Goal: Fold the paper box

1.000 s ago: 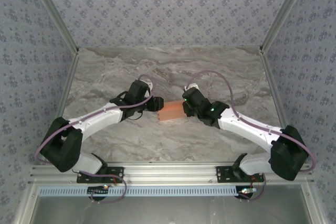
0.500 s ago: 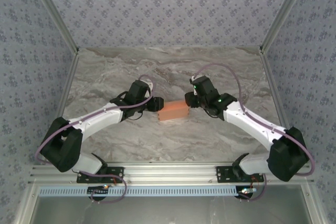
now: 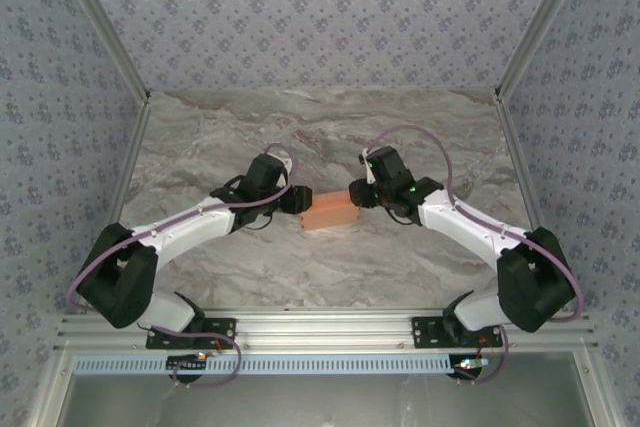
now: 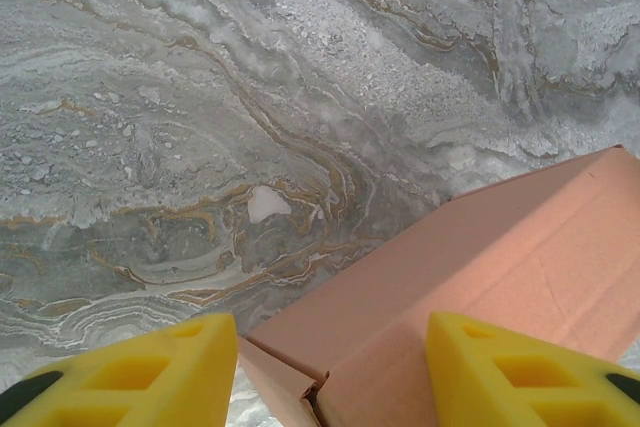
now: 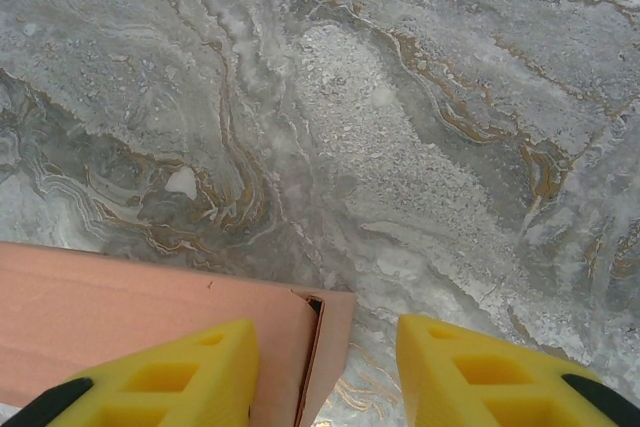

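Note:
The paper box (image 3: 330,213) is a small closed salmon-orange box lying flat mid-table. My left gripper (image 3: 298,199) is half open at its left end. In the left wrist view the box (image 4: 480,257) runs up to the right from that gripper (image 4: 328,335); one yellow finger (image 4: 150,372) meets the end flap's corner and the other lies against the top face. My right gripper (image 3: 358,195) stands open at the right end. There (image 5: 325,335), its left finger (image 5: 170,377) hangs over the box (image 5: 120,297) and the right finger over bare table. A dark slit shows at the end flap (image 5: 335,332).
The marble tabletop (image 3: 300,137) stretches around the box on all sides. Patterned walls (image 3: 60,97) close the left, right and back. An aluminium rail (image 3: 320,327) with both arm bases runs along the near edge.
My right gripper came off the box's right end, swung toward the far side and settled back beside that end with wider jaws. The box's right end shifted slightly. The left arm stayed put.

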Robot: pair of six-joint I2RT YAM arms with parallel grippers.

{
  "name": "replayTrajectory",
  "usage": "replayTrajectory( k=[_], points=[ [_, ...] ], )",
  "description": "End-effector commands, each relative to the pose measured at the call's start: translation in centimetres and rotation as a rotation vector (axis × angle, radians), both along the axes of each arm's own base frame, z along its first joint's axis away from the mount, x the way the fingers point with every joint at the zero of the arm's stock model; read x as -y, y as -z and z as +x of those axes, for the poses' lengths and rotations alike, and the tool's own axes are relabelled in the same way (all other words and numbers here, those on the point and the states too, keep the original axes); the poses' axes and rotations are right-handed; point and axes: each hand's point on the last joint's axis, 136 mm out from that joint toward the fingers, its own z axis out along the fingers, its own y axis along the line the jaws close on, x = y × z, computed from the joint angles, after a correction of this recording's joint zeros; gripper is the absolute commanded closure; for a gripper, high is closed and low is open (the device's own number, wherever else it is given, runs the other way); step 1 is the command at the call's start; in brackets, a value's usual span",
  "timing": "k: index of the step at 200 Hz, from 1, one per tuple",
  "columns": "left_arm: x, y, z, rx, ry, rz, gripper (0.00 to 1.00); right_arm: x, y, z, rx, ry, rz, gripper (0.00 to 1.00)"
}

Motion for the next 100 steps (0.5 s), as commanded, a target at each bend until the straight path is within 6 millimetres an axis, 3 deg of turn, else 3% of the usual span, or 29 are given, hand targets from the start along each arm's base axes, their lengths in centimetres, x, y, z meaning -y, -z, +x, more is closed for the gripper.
replayTrajectory(
  k=[1,64,100],
  points=[
    [-1.2,2.6,-1.9,-0.053,0.021,0.08,0.48,1.0,3.2,-2.0,-0.094,-0.009,-0.044,0.58],
    [-1.8,4.7,-2.9,-0.06,0.004,0.092,0.47,2.2,6.3,-3.2,-0.135,0.019,-0.075,0.59],
    [-2.2,4.8,-2.8,-0.035,-0.018,0.085,0.45,2.2,7.1,-3.7,-0.15,0.016,-0.085,0.6]
  ],
)
